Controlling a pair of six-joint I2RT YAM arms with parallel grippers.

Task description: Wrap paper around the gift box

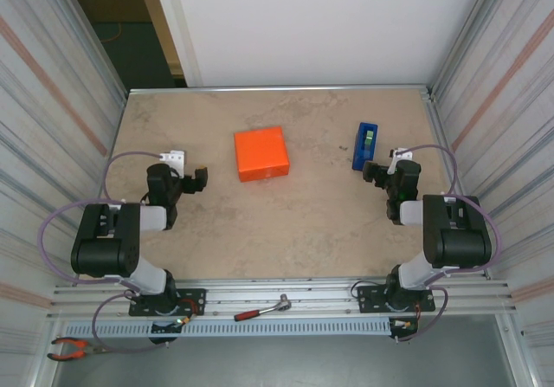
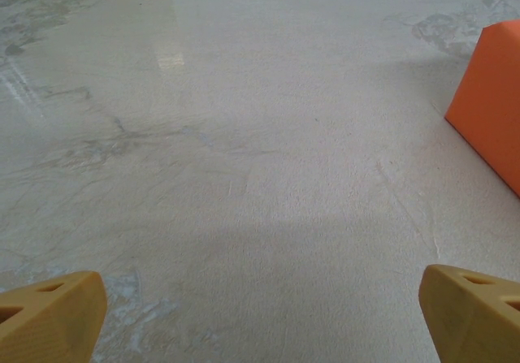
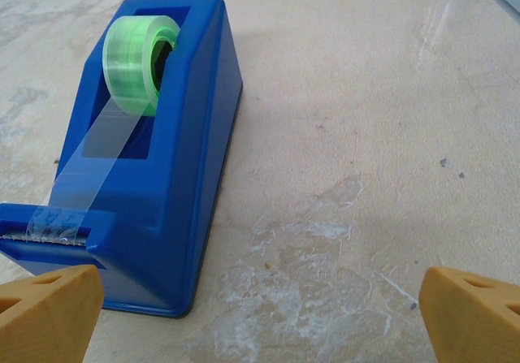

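Table, two arms, one wrapped parcel: both claws wide open, empty.

One beige table [image 1: 303,222]. Two arms, mine: left arm [image 1: 108,240] and right arm [image 1: 454,231], each folded back over its base, wrist low, pointing toward the far side. One gift box [image 1: 260,153], mid-table, flat on the surface, covered in orange paper [image 2: 491,95]; it lies between the arms, well apart from both claws. One blue tape dispenser [image 3: 162,176], one green tape roll [image 3: 138,62] in it, just ahead and left of my right claw [image 3: 260,314]. My left claw [image 2: 260,314] hangs over bare table, jaws fully spread, gripping nothing; same for the right. On the near rail: one red-handled tool [image 1: 262,309], one pair of orange-handled pliers [image 1: 74,348].
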